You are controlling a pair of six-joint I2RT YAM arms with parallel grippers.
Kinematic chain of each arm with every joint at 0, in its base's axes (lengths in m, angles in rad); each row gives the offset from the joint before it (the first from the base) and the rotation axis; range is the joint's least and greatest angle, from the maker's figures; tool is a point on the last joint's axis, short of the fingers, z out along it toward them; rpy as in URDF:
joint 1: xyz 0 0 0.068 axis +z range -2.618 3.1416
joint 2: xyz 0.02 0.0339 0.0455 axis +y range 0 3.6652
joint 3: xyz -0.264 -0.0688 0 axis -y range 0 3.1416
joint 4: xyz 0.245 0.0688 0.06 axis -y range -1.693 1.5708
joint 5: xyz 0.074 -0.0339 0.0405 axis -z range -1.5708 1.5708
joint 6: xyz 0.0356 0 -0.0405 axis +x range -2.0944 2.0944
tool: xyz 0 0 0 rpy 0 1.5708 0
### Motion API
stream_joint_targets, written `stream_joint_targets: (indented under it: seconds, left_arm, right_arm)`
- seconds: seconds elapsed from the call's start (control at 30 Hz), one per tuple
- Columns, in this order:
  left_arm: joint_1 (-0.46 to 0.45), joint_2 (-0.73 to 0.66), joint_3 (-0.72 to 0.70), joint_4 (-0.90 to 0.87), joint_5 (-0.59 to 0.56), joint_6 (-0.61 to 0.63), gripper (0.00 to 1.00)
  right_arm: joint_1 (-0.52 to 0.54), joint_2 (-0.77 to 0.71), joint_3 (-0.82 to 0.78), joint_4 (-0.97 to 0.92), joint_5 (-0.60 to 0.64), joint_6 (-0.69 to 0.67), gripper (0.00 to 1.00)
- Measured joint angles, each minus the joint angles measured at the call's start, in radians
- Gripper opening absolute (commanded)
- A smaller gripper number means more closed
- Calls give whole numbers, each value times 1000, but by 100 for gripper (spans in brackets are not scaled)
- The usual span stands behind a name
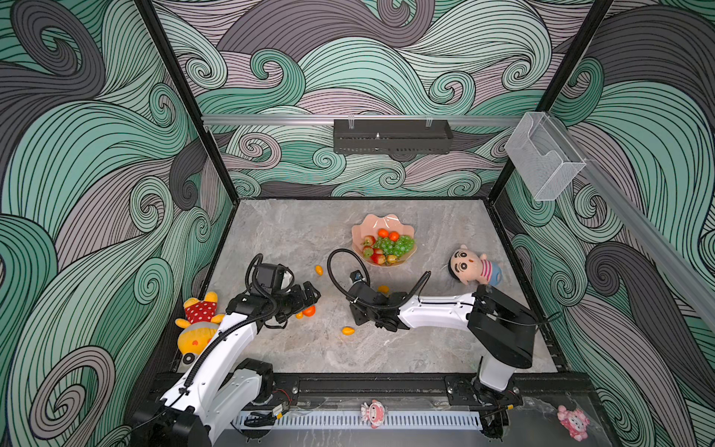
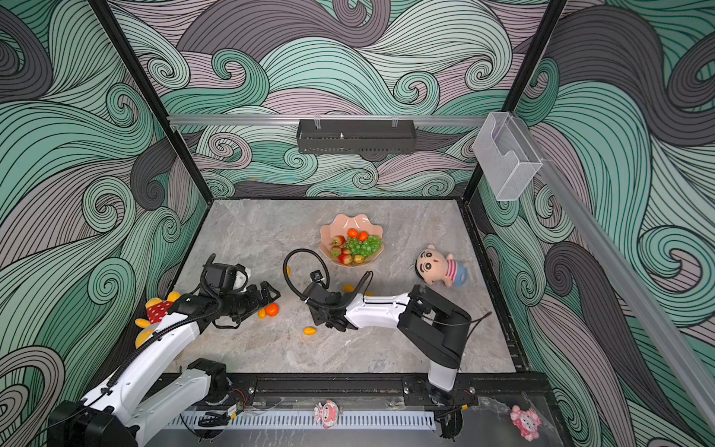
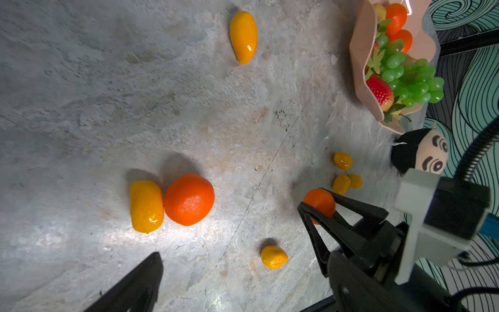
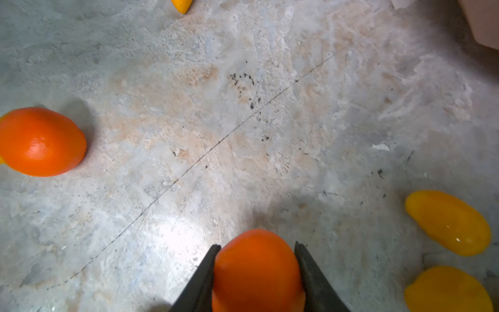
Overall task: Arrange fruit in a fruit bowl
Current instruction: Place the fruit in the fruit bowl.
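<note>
right wrist, grip: right pincer (image 4: pixel 256 244) is narrowed onto the gripped tangerine (image 4: pixel 258 272), one jaw flat on each flank across the widest part. Probably so the round toy can't squirt out.
right wrist, around it: bare desk (image 4: pixel 243 121) ahead. The loose tangerine (image 4: pixel 40 141) is well apart. The yellow ovals (image 4: pixel 448 222) sit near on the other side, untouched.
left wrist, same grip side-on: the jaw tips reach past the gripped tangerine (image 3: pixel 320 202) and its shadow lies right under it. On the desk or just off it, cannot tell.
left wrist, next targets: loose tangerine (image 3: pixel 189 199) touches a mango-shaped oval (image 3: pixel 146 206). Taking one will likely nudge the other.
left wrist, goal: fruit bowl (image 3: pixel 361 54) lies beyond. It already holds a grape bunch (image 3: pixel 415 81), a strawberry (image 3: pixel 380 93) and bowl tangerines (image 3: pixel 397 16).
top views, left pincer (image 1: pixel 312 295): spread wide, empty, hanging just over the loose tangerine and its oval. Reads as staged for the next pick.
top views, right arm: the wrist covers the gripped tangerine, so the grip can't be checked here.
top views, bowl: in both top views the fruit bowl (image 1: pixel 383 220) (image 2: pixel 350 220) sits far-centre on the desk, reachable by either arm. Grapes fill the middle and bare pink remains at the far scallops, a likely drop spot.
top views, strays: a stray oval (image 1: pixel 348 330) lies between the arms, another (image 1: pixel 319 269) nearer the bowl.
top views, not fruit: boy doll (image 1: pixel 474 267) and yellow plush (image 1: pixel 197 321) at the desk's sides. Leave them.
</note>
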Motion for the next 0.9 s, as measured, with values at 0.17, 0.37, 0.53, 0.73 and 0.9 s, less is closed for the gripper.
stream_joint_targets:
  seconds: [0.17, 0.37, 0.53, 0.73, 0.9]
  left_arm:
    - [-74, 37, 0, 55, -7, -14, 99]
    - [-166, 108, 3, 116, -26, -32, 99]
    - [-198, 171, 32, 142, -39, -39, 99]
    - [-213, 215, 95, 170, -47, -38, 99]
    - [-221, 251, 136, 180, -47, -31, 99]
  right_arm:
    - [0, -99, -69, 0, -2, 19, 39]
    - [-7, -190, -96, -9, -2, 29, 39]
    - [-32, -254, -98, -31, -4, 29, 39]
    - [-71, -339, -99, -70, -7, 21, 39]
    - [-107, -406, -111, -96, -9, 6, 38]
